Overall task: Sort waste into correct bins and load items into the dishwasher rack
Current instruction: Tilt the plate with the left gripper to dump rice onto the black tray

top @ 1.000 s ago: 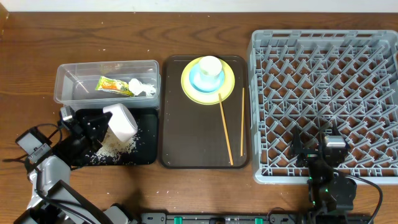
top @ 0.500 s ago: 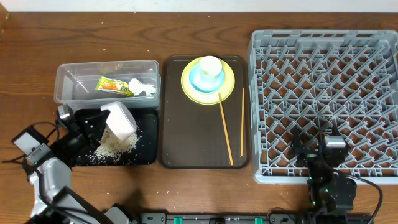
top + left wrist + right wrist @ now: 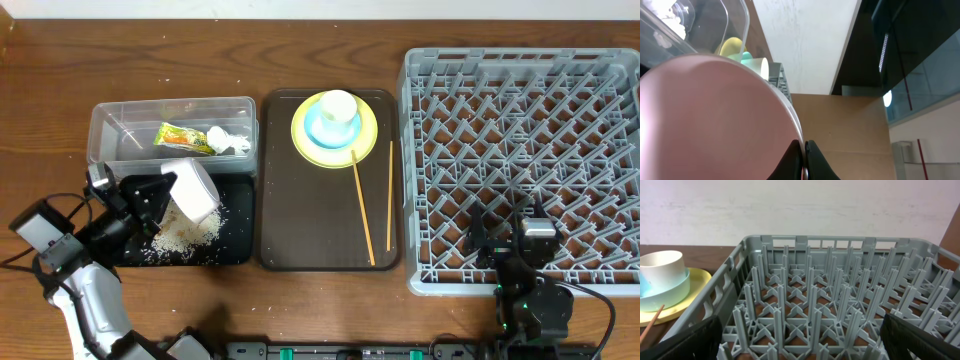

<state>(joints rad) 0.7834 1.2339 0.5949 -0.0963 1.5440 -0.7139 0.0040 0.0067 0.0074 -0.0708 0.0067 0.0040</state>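
The left pincer [image 3: 158,193] pinched the rim of a white bowl [image 3: 196,192], which hung tipped on its side just ahead of it, above a black tray [image 3: 236,240]. Rice scraps [image 3: 185,235] lay on the tray below the pincer. The right pincer [image 3: 514,228] stood spread wide, holding nothing, over the near edge of the grey rack [image 3: 520,110].

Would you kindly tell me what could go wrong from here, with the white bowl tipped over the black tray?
The left gripper pinches only the rim of the tilted white bowl, so it might slip. Rice scraps already lie close to the black tray's front edge; more could spill onto the table. The bowl sits near the clear tub and may bump it.
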